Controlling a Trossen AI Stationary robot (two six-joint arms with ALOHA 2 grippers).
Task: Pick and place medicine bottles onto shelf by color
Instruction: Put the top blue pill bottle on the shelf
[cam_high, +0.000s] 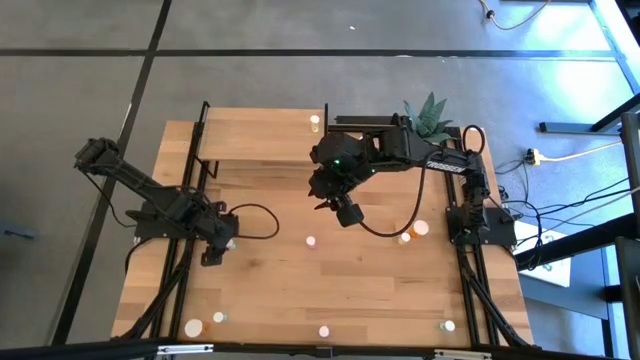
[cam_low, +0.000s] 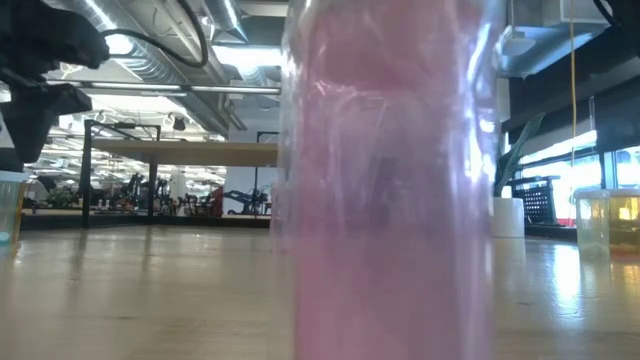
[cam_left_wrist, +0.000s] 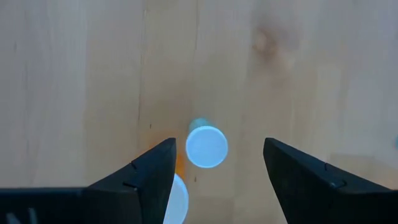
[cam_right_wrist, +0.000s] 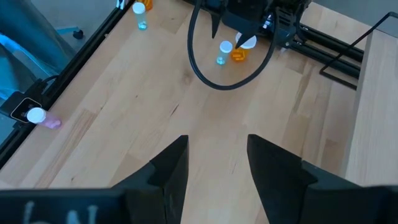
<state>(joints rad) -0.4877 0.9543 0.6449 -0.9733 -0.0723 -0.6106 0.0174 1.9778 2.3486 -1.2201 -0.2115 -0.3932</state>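
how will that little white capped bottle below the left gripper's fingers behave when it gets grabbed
The bottle looks narrow and upright, so an off-centre touch may tip it. Its round body would probably roll once down. The left gripper stands open above it, with an orange bottle close beside, which might get knocked.

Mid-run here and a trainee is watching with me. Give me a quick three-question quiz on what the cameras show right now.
1. True or false: the left gripper is shut on a bottle.
2. Multiple choice: the white-capped bottle below the left gripper's fingers stands on A) the shelf, B) the tabletop, C) the plant pot.
3. Fill in: the right gripper hangs open above bare ____.

Key: 1 false, its fingers stand apart above it. 2 B. 3 tabletop.
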